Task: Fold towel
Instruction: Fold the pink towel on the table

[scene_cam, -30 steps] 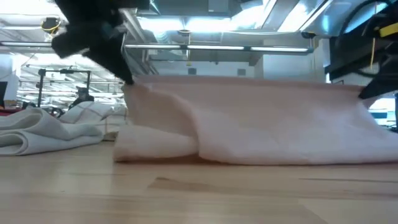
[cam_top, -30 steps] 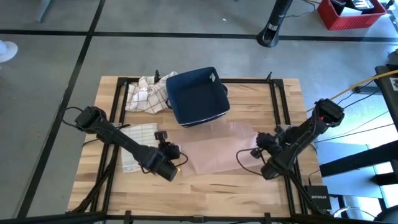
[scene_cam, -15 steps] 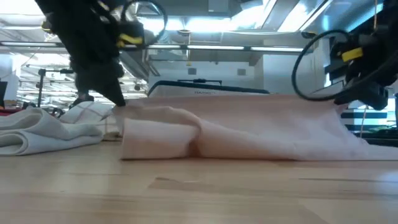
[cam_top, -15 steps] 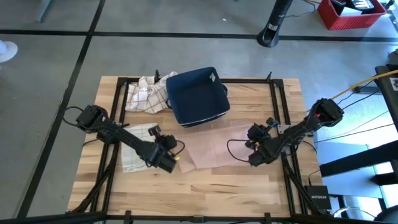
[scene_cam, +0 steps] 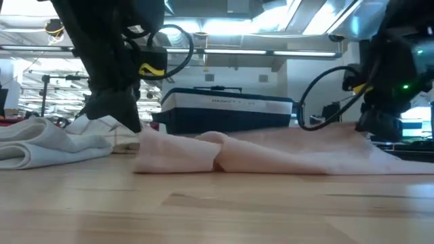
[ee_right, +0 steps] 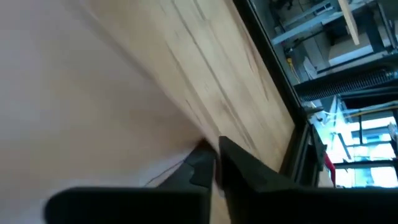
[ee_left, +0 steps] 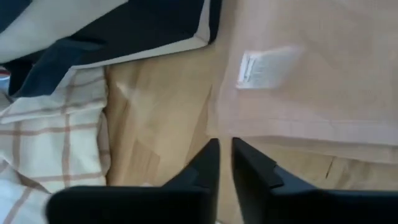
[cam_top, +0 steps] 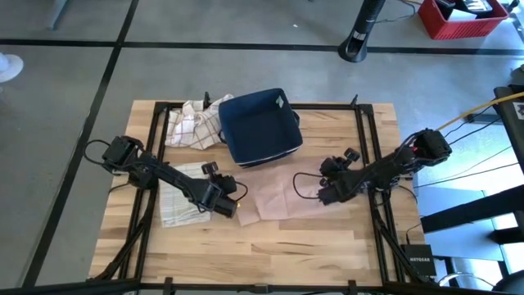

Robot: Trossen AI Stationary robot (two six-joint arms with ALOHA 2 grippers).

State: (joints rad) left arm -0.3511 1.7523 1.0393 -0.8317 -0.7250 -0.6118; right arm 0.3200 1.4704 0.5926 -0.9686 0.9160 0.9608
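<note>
While both arms reach low inward | left tool (cam_top: 230, 208) releases pink towel (cam_top: 282, 197) | right tool (cam_top: 321, 195) releases towel

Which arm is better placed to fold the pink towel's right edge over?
Right. The right gripper is at that edge of the pink towel; the left gripper is at the opposite edge.

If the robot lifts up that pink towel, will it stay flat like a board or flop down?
Probably flop. The pink towel already lies in soft rumpled folds on the table, so it looks limp, not stiff. It also seems thin and light, and would likely sag between the left gripper and right gripper.
</note>
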